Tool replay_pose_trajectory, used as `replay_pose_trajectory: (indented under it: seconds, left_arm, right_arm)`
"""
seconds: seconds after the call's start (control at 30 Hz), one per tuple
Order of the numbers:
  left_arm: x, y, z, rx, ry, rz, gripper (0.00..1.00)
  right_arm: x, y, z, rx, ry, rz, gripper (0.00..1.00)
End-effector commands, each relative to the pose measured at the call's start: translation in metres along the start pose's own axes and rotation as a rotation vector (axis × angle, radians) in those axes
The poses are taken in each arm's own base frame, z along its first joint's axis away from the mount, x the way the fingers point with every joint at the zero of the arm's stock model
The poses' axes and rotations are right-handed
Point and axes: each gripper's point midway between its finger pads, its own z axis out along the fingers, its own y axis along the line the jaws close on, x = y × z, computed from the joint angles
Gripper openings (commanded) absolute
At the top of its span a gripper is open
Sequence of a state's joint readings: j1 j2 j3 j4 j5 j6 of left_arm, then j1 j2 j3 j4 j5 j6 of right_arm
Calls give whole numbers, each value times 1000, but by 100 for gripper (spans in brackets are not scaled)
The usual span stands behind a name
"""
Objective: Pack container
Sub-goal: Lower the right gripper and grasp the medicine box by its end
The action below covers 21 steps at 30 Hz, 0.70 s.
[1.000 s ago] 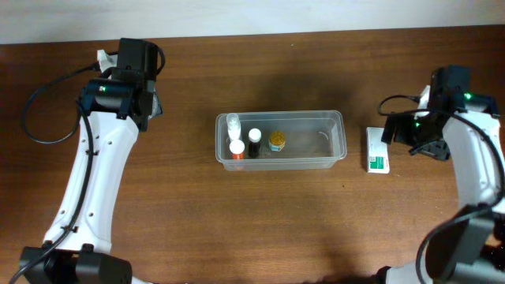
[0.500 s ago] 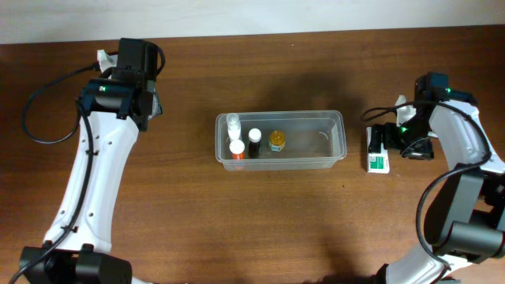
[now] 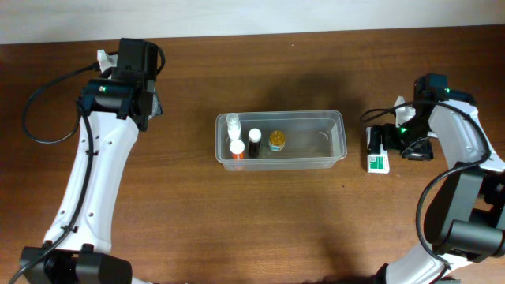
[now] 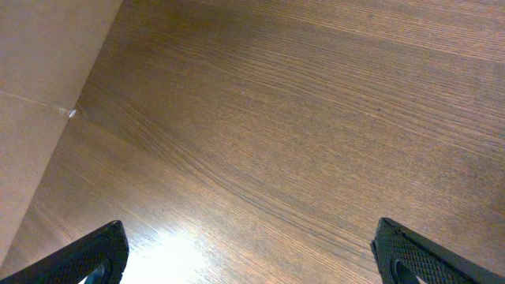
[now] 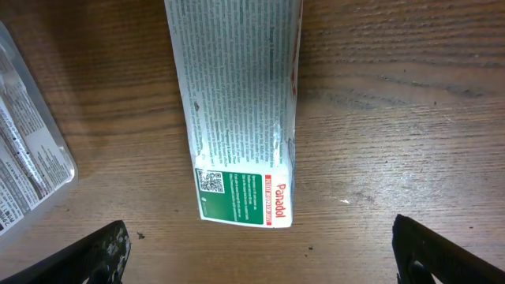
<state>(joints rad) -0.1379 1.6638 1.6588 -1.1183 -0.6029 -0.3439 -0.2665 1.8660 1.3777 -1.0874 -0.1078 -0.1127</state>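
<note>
The clear plastic container [image 3: 339, 136] lies at the table's middle with three small bottles [image 3: 237, 147] and an amber jar [image 3: 277, 140] in its left half. To its right lies a white-and-green Panadol box [image 3: 378, 163]. My right gripper [image 3: 385, 140] hangs open over that box. In the right wrist view the box [image 5: 237, 118] lies lengthwise ahead of the gripper [image 5: 264, 252], its green end between the wide-spread fingertips, untouched. The container's corner [image 5: 28, 158] shows at the left. My left gripper [image 3: 150, 104] is open at the far left, over bare wood [image 4: 260, 134].
The dark wooden table's far edge [image 3: 252, 35] runs along the top of the overhead view, with a pale surface beyond it. In the left wrist view the table's edge [image 4: 75, 110] runs down the left side. The right arm's cable [image 3: 387, 106] loops beside the box.
The right arm has swung left, bringing its gripper over the Panadol box, then held still. The left arm and the container's contents have not moved.
</note>
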Motion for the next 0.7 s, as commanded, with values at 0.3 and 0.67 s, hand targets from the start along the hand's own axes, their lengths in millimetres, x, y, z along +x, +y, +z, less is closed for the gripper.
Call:
replay_pose_trajectory:
  seconds: [0.3, 0.67]
  left_arm:
    - [-8, 9, -10, -5, -33, -24, 99]
    - [-8, 9, -10, -5, -33, -24, 99]
  right_arm:
    - [-11, 4, 2, -12, -40, -18, 97]
    - [-23, 1, 11, -3, -100, -59, 100]
